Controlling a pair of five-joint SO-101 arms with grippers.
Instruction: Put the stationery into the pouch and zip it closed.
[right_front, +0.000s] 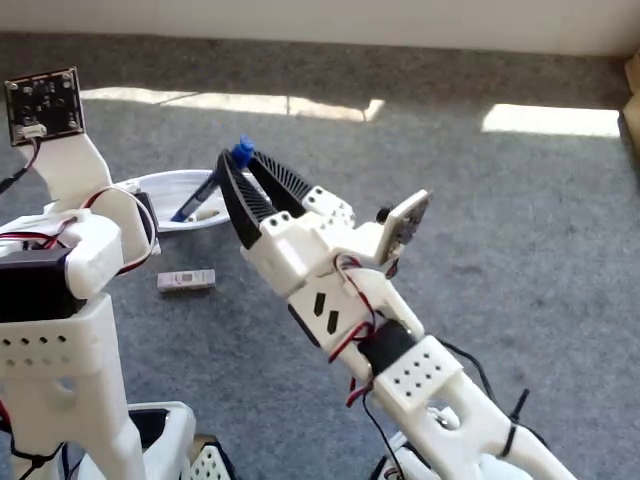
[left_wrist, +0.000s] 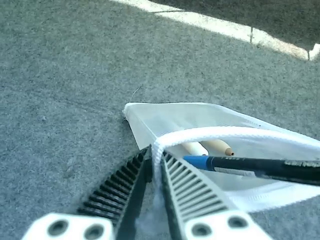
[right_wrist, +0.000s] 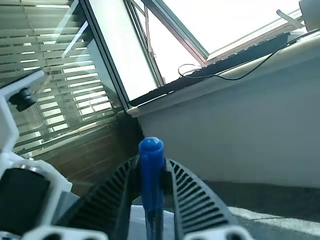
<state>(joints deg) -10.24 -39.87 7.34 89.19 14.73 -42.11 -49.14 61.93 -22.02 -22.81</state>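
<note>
One pen (left_wrist: 250, 165) in right fingers (right_wrist: 195, 200), left fingers (left_wrist: 185, 190) pinch pouch (left_wrist: 165, 120); print illeg.

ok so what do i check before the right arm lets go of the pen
1. Pouch mouth held open: ok. The left gripper is pinched on the rim of the pouch.
2. Pen aimed into the mouth: ok. The pen has its tip inside the opening.
3. Grip on the pen: ok. The right gripper is shut on its upper end.
4. Room inside: ok. Just a white item and a cream item lie in there.
5. All stationery in: not ok. A small white item lies on the carpet beside the pouch.
6. Zip pull position: cannot tell.
</note>
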